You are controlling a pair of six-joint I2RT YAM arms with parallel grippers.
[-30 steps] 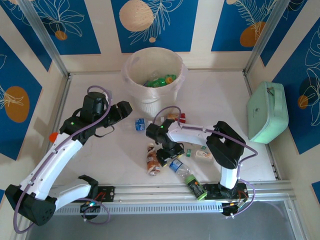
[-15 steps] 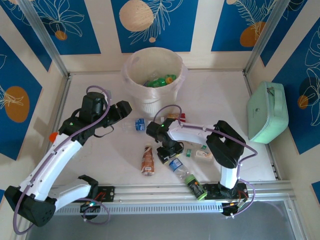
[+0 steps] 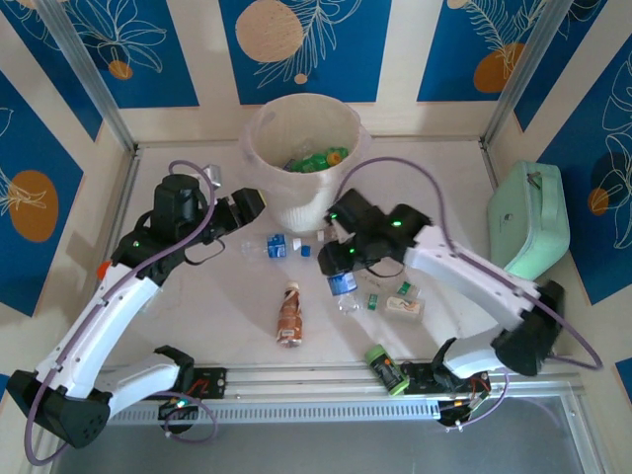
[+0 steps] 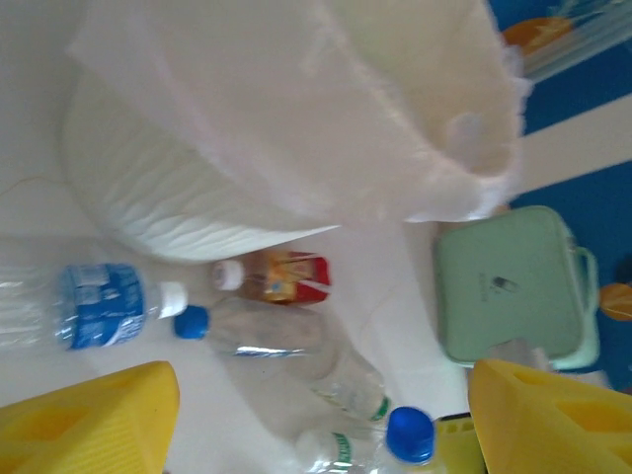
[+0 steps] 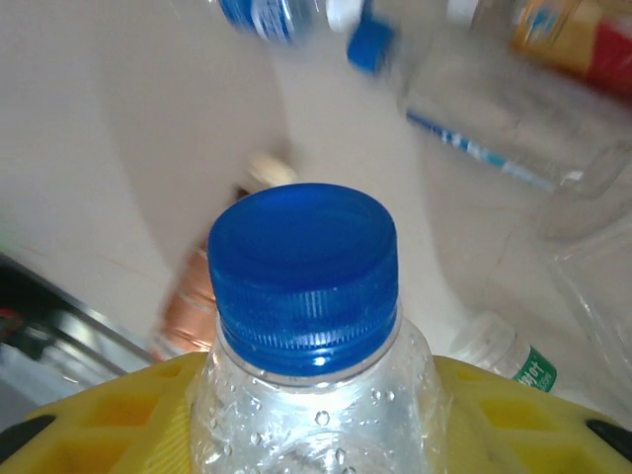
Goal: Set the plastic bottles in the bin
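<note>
Blue-capped bottle [image 3: 343,286] is pinched in the right hand [image 3: 337,260], left hand [image 3: 249,204] spread — carry step; it must be swung over the bin [image 3: 296,205] at eleven o'clock.

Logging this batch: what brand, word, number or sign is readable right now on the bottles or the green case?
None can be read; each is blurred or too small.
blue-label bottle: white print, too blurred.
red-and-yellow label bottle: blurred.
white-capped bottle: letters on a green label, too small.
mint-green case: small dark mark, unreadable.
held bottle: nothing printed on its blue cap.
</note>
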